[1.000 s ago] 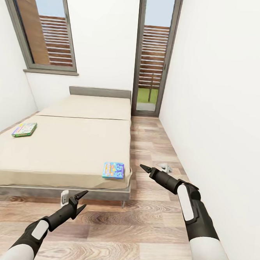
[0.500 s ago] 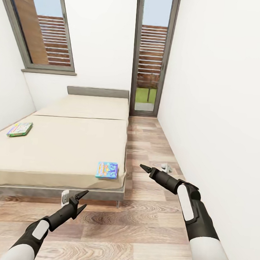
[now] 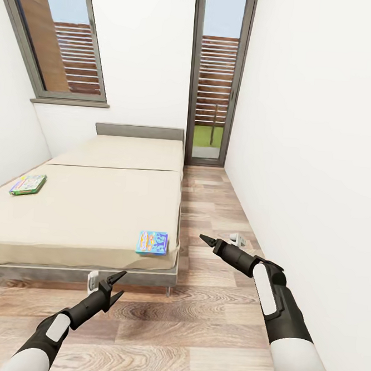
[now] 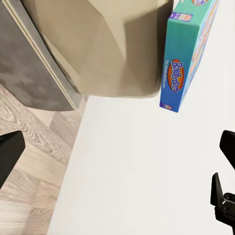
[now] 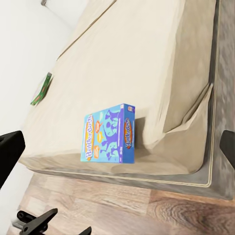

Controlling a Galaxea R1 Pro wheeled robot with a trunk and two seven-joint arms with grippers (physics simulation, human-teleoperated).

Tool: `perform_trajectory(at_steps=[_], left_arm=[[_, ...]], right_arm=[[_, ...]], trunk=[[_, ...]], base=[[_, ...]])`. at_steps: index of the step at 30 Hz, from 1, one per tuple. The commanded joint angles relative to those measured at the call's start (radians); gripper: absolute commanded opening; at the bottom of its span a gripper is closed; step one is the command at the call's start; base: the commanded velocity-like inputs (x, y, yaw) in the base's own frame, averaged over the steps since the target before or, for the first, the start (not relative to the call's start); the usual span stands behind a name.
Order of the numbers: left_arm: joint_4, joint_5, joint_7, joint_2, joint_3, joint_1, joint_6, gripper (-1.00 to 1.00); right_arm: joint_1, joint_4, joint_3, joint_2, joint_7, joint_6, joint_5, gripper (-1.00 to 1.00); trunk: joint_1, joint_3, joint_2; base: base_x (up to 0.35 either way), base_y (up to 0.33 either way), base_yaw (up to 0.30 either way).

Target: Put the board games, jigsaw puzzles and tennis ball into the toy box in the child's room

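White walls enclose a narrow child's room with a wood-plank floor (image 3: 208, 321), seen from the robot's head. A slanted window (image 3: 63, 36) sits high on the left. A tall glass door (image 3: 215, 76) stands at the far end, with brown slatted shutters (image 3: 216, 79) outside it.

A low bed (image 3: 88, 211) takes up the left half of the room. Its cream mattress lies in two sections on a grey frame, with a grey headboard (image 3: 139, 131) against the far wall.

Two board games lie on the nearer mattress section, well apart. A blue board game (image 3: 152, 242) with purple drawings rests flat close to the near right corner of the mattress; the right wrist view shows the word "Balderdash" on its cover and side (image 5: 108, 134). A green-bordered board game (image 3: 28, 185) lies flat near the left edge of the bed, farther back.

Both arms reach forward over the floor in front of the bed, touching nothing. The left gripper (image 3: 116, 287) hovers just before the foot of the bed frame, its two dark fingers spread apart and empty. The right gripper (image 3: 205, 240) hangs over the floor just right of the bed's corner, near the blue box; from the head view its tips look drawn to a point, while its wrist view shows dark fingers at opposite edges, so I cannot tell whether it is spread or pressed together.

A small white part is mounted on the right gripper.
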Motion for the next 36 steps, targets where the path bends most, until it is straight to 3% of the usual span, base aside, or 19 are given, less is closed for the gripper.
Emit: perform_trajectory(at_steps=[1,17,36], left_arm=[[0.001,0.002,-0.002,0.0,0.003,-0.001,0.006,1.0],[-0.001,0.002,-0.005,0.001,0.004,-0.001,0.007,1.0],[-0.001,0.002,-0.007,0.001,0.004,-0.001,0.008,1.0]], right_arm=[[-0.001,0.0,-0.004,0.001,0.003,0.008,-0.002,1.0],[-0.001,0.001,-0.003,0.002,0.002,0.007,-0.002,1.0],[-0.001,0.002,-0.002,0.002,0.002,0.006,-0.002,1.0]], trunk=[[0.0,-0.001,0.0],[0.0,-0.001,0.0],[-0.073,0.059,0.133]], base=[[0.0,0.0,0.0],[0.0,0.0,0.0],[0.0,0.0,0.0]])
